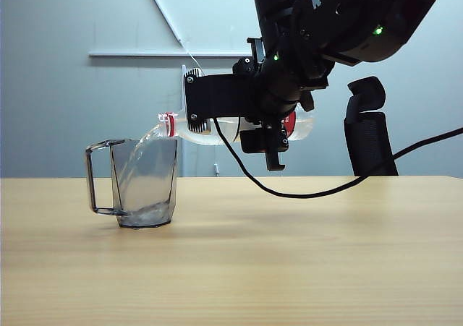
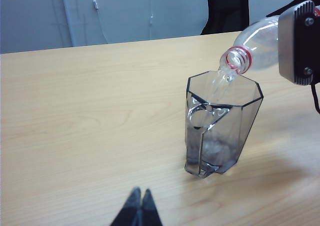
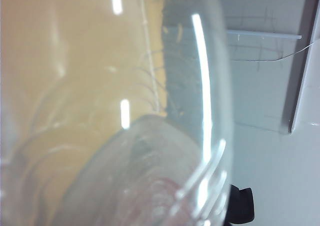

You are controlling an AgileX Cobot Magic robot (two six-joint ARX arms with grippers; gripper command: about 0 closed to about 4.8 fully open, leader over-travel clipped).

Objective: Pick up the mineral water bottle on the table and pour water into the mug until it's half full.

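Observation:
My right gripper (image 1: pixel 269 142) is shut on the mineral water bottle (image 1: pixel 195 133), holding it about level above the table (image 1: pixel 325 254). The open, red-ringed mouth (image 2: pixel 236 59) hangs over the rim of the smoky grey mug (image 1: pixel 145 185). A thin stream of water (image 2: pixel 217 83) runs from the mouth into the mug, and a shallow layer lies at the mug's bottom (image 1: pixel 148 214). The mug's handle (image 1: pixel 92 178) points away from the bottle. In the right wrist view the clear bottle wall (image 3: pixel 150 161) fills most of the frame and hides the fingers. My left gripper (image 2: pixel 140 193) is shut, empty, short of the mug (image 2: pixel 222 126).
A black cable (image 1: pixel 325 192) sags from the right arm down to the tabletop to the right of the mug. A black office chair (image 1: pixel 369 131) stands beyond the table's far edge on the right. A pale wall lies behind.

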